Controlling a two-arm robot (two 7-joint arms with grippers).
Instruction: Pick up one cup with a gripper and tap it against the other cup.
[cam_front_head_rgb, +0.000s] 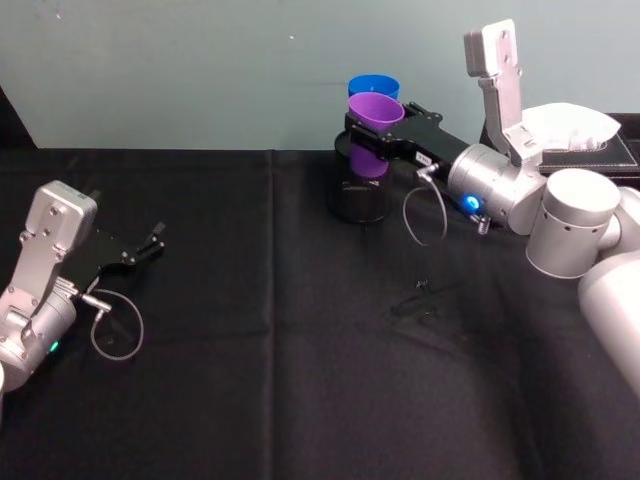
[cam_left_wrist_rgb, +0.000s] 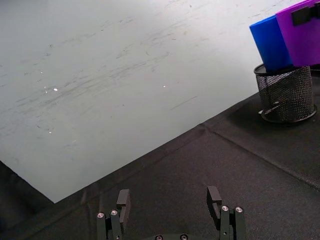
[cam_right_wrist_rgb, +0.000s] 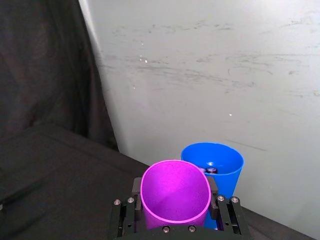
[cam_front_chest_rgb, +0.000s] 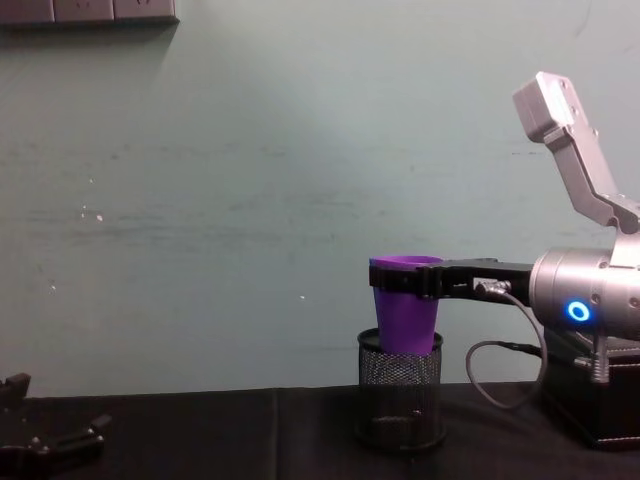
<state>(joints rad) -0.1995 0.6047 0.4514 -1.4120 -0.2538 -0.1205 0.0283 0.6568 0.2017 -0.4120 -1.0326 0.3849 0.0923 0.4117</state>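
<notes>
Two cups: my right gripper (cam_front_head_rgb: 378, 135) clamps the purple cup (cam_front_head_rgb: 376, 110), the blue cup (cam_front_head_rgb: 373, 86) just beyond it toward the wall (cam_front_head_rgb: 200, 70); left gripper (cam_front_head_rgb: 152, 243) parked on the counter (cam_front_head_rgb: 300, 350), fingers (cam_left_wrist_rgb: 123, 202) apart.

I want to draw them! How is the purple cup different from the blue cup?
The purple cup is clamped in the right gripper; nothing grips the blue cup. The purple cup is nearer the robot, the blue cup behind it by the wall. Both are plain upright tumblers. The left gripper rests open, far left.
</notes>
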